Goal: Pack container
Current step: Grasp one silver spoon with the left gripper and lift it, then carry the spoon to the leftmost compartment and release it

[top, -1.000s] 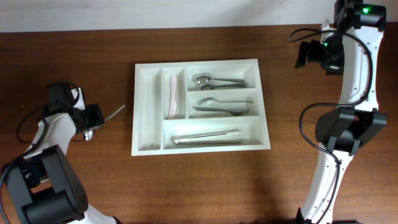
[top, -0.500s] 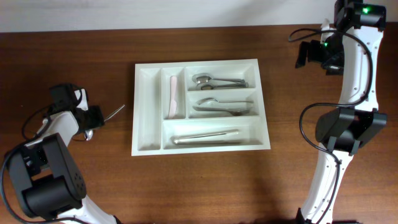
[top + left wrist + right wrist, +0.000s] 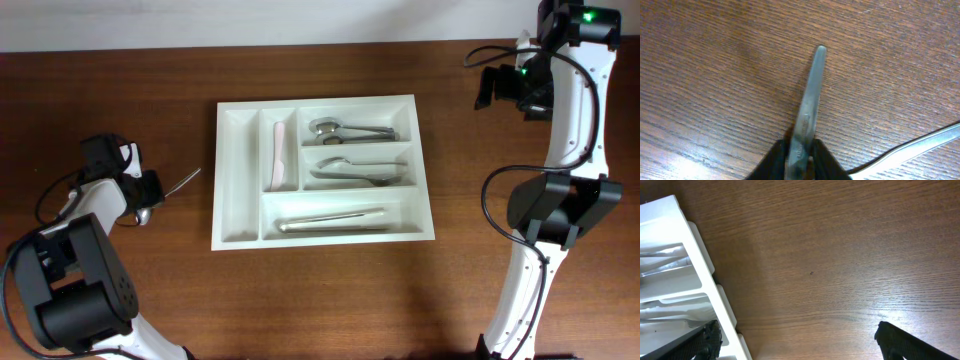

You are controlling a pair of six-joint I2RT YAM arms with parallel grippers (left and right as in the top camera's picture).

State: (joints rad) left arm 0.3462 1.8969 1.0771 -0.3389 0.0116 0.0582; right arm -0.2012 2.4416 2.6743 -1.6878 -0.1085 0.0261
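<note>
The left hand [image 3: 801, 156], well left of the large white rectangular plastic cutlery tray [image 3: 236, 180], pinches a slim silver metal utensil [image 3: 811, 95]; the right hand [image 3: 795, 341] gapes empty.

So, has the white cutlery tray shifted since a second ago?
No: the cutlery tray sits just as far from the table's far edge, same angle, overhead.

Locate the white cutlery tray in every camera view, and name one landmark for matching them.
Overhead: the white cutlery tray lies mid-picture on the table.
Left wrist: not in it; only wood and a metal handle held by the left gripper.
Right wrist: one corner fills the left edge, cutlery inside.
Landmark: the brown wooden table, in all three.
</note>
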